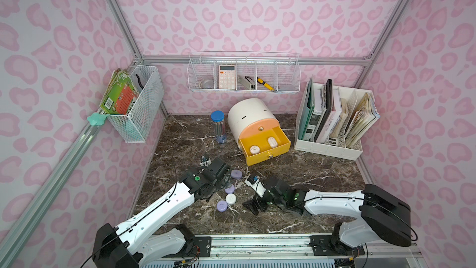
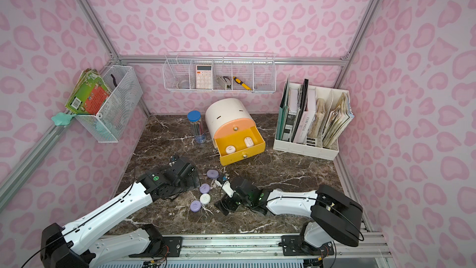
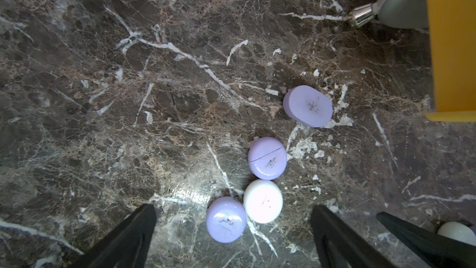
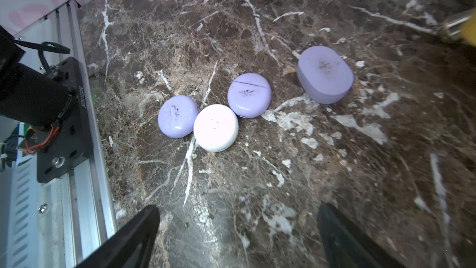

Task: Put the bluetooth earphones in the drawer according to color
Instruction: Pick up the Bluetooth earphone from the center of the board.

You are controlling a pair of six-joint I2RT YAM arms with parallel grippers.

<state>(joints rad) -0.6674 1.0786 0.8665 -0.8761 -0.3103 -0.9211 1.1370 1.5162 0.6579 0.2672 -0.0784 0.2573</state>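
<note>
Left gripper (image 3: 233,208) and right gripper (image 4: 238,208) both hang spread wide, empty. Three lilac cases (image 1: 236,174) and one white case (image 1: 231,198) lie on the table (image 1: 309,181) at seven o'clock from the open yellow drawer (image 1: 257,159), where two white cases (image 1: 271,141) rest.

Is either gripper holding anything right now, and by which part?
Nothing held. The left gripper and right gripper stand open, empty; earphone cases lie on the table.

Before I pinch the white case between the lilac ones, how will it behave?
The white case looks glossy and domed, so it may slip from a pinch. Lying flat, it probably slides rather than rolls. A lilac case touches it and would likely shift too.
</note>
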